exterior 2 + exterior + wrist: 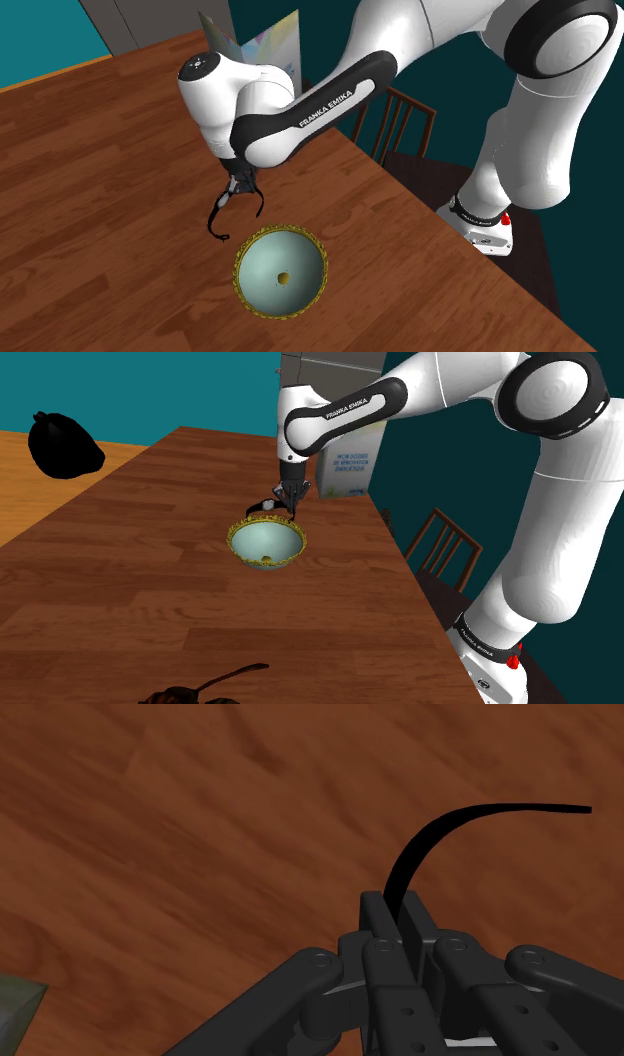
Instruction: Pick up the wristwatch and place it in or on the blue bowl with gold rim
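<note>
Wrist view: the gripper (pixel 398 909) is closed on the wristwatch (pixel 432 836). Its black strap is pinched between the two fingers (pixel 378 919) and curves away beyond their tips over the wooden table (pixel 180 844). Second exterior view: the wristwatch (pixel 226 208) hangs beneath the gripper (pixel 240 186), just beside the gold rim of the pale blue bowl (pixel 260 262).

Table (pixel 120 582) looks grained wood, arm (pixel 560 522) glossy, wristwatch strap (pixel 399 882) matt.
</note>
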